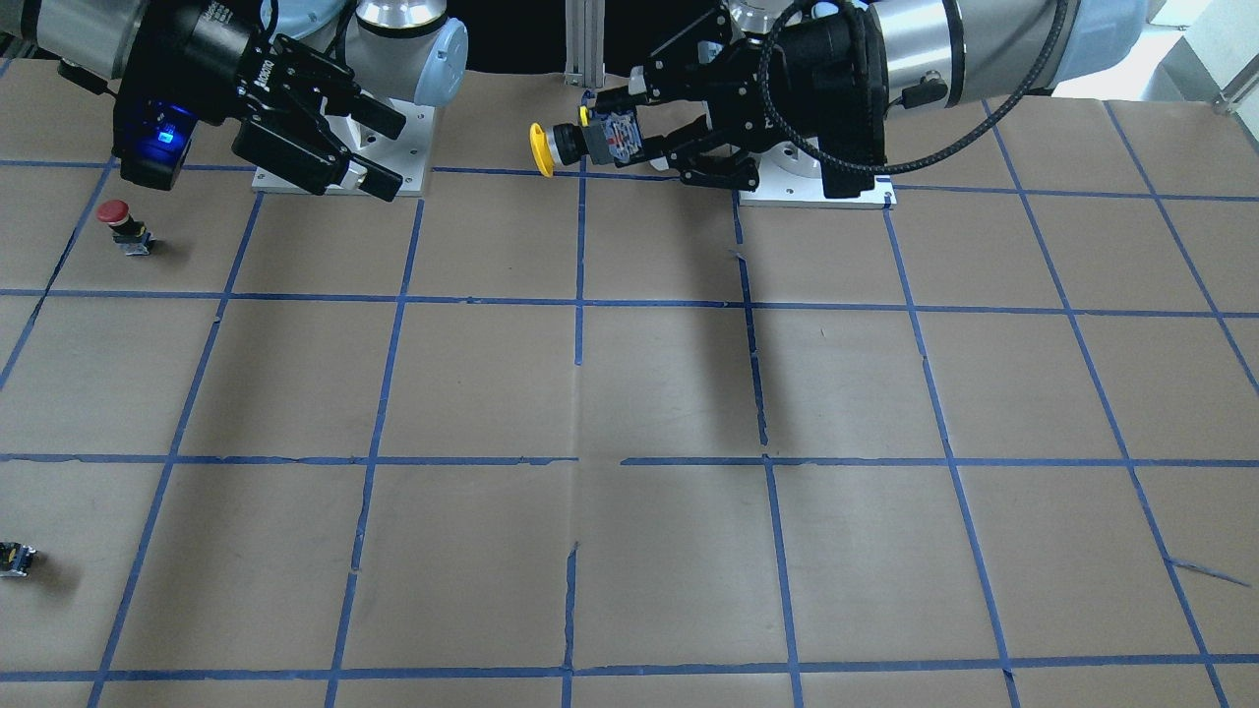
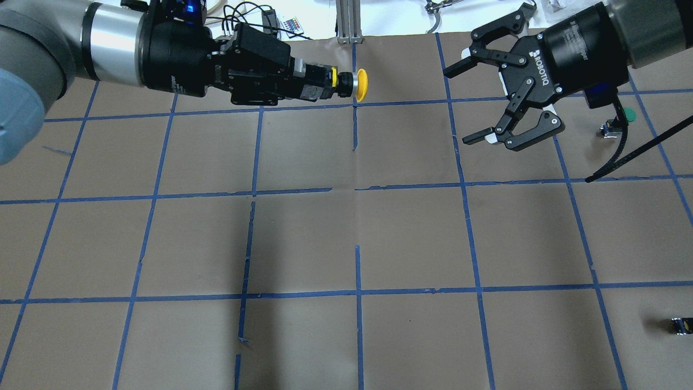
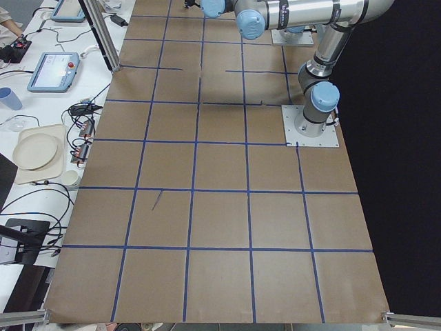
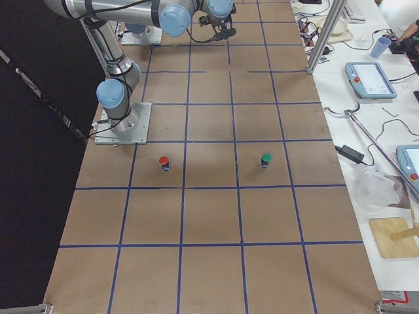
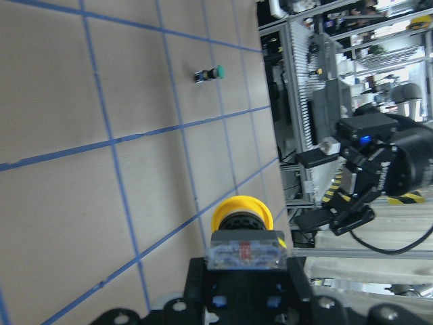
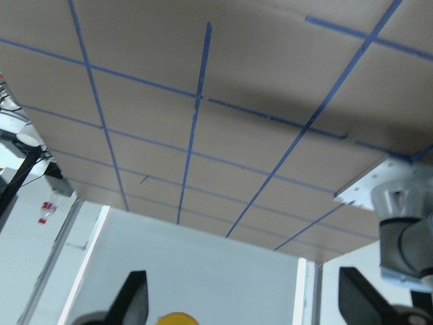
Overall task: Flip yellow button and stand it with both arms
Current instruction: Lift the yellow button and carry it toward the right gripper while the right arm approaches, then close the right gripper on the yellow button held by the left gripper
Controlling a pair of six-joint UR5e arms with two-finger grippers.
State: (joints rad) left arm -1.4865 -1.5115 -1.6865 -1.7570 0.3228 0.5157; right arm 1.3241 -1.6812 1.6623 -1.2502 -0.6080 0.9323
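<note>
Jaws of left arm [image 2: 108, 38] gripping mushroom-capped yellow button [image 2: 361, 85], right jaws splayed

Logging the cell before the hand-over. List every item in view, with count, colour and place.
yellow button: one, yellow cap, black-and-metal body; held level above the table, cap toward the right gripper.
red button: one, red cap; standing on the table, robot's right side.
green button: one, green cap; standing on the table, apart from the red one.
teach pendants: two, grey-blue; white bench beside the table.
table: one, brown paper, blue tape grid.
left gripper: one, black; shut on the yellow button's body.
right gripper: one, black; open, empty, apart from the cap.
</note>
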